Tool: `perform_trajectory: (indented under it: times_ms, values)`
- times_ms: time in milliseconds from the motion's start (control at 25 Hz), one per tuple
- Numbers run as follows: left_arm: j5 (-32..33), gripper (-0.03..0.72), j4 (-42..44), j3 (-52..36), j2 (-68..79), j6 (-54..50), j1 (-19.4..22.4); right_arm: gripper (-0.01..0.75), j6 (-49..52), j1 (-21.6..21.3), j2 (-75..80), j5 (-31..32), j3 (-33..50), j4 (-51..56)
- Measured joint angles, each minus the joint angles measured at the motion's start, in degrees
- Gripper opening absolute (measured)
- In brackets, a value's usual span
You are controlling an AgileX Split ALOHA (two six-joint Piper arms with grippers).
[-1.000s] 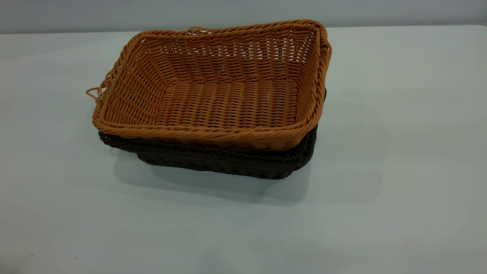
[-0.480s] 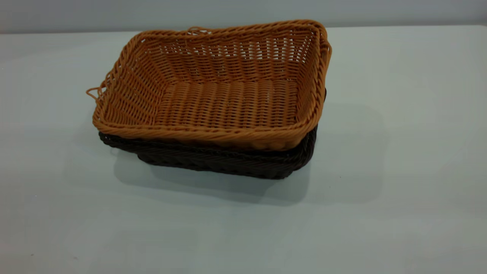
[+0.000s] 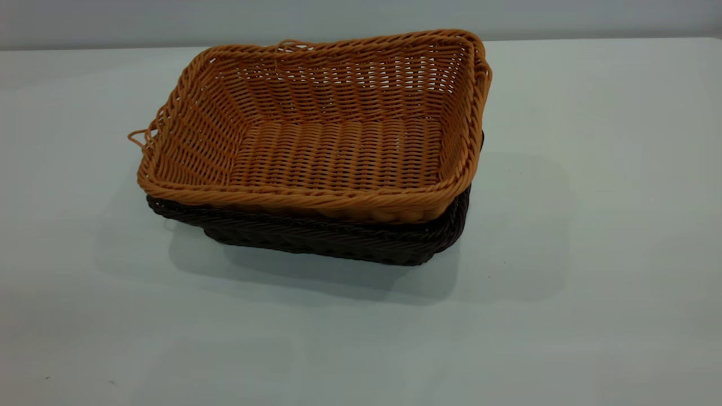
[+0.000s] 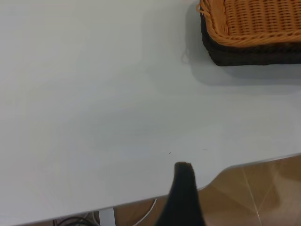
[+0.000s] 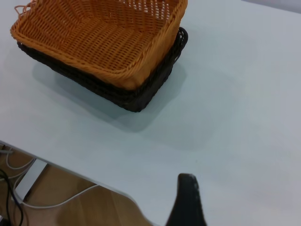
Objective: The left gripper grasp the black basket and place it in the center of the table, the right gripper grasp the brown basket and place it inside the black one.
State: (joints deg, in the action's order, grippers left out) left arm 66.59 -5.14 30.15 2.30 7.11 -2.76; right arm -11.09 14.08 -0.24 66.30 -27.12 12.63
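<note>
Two baskets nested: we see the brown basket point(image 3: 316, 129) seated inside the black basket point(image 3: 338, 239) on the table point(image 3: 592, 225), well beyond both grippers' fingertips; both grippers open.

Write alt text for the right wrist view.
A brown basket sits nested inside a black basket on a pale table. The tip of the right claw shows dark over the table's near edge, well apart from the baskets. Past that edge, brown floor and cables are visible.
</note>
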Motion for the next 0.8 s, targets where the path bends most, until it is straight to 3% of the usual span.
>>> perform_trajectory:
  times_ms: [800]
  values:
    - [-2.21,0.564,0.0,-2.16,0.0,-0.77,0.0,0.511,-0.09,0.0,0.0,0.0,0.0,0.05]
